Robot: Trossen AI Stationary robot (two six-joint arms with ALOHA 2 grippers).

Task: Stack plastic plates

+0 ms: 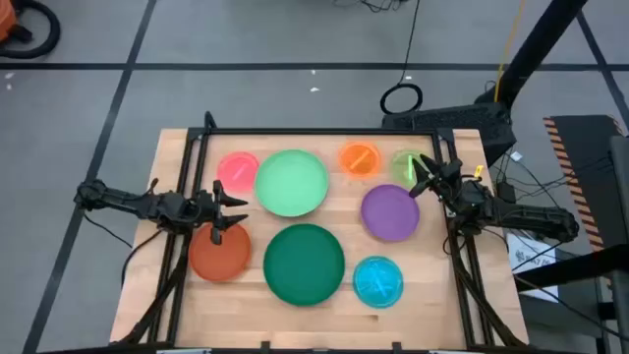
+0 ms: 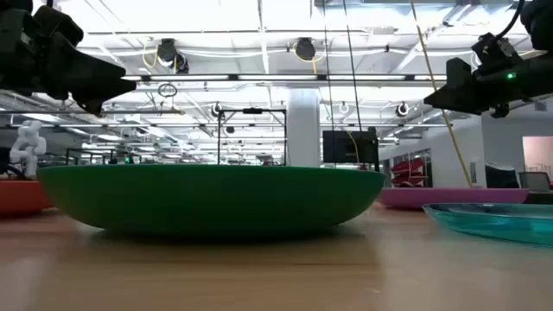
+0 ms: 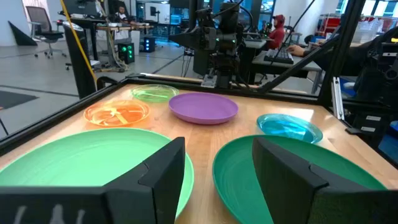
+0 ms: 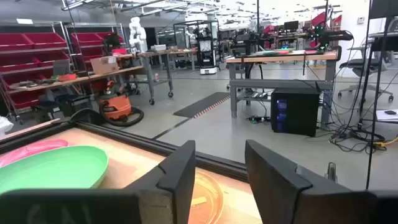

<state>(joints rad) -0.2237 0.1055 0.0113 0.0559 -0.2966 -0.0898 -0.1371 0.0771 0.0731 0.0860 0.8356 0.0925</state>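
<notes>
Several round plastic plates lie flat on the wooden table, none on another. They are pink [image 1: 237, 169], light green [image 1: 292, 182], orange [image 1: 360, 158], lime [image 1: 404, 162], purple [image 1: 390, 212], red-orange [image 1: 219, 254], dark green [image 1: 305, 263] and translucent blue [image 1: 378, 281]. My left gripper [image 1: 236, 209] hangs open above the table between the pink and red-orange plates, pointing toward the table's right. My right gripper [image 1: 419, 177] hangs open over the near edge of the lime plate, beside the purple plate, pointing left. In the low view both grippers [image 2: 82, 78] [image 2: 462, 86] are well above the plates.
A black metal frame [image 1: 314, 131] runs around the table's far, left and right edges. The two arms' bases stand at the left [image 1: 108, 197] and right [image 1: 531, 218] sides. Bare wood [image 1: 324, 329] shows along the near edge, in front of the dark green plate.
</notes>
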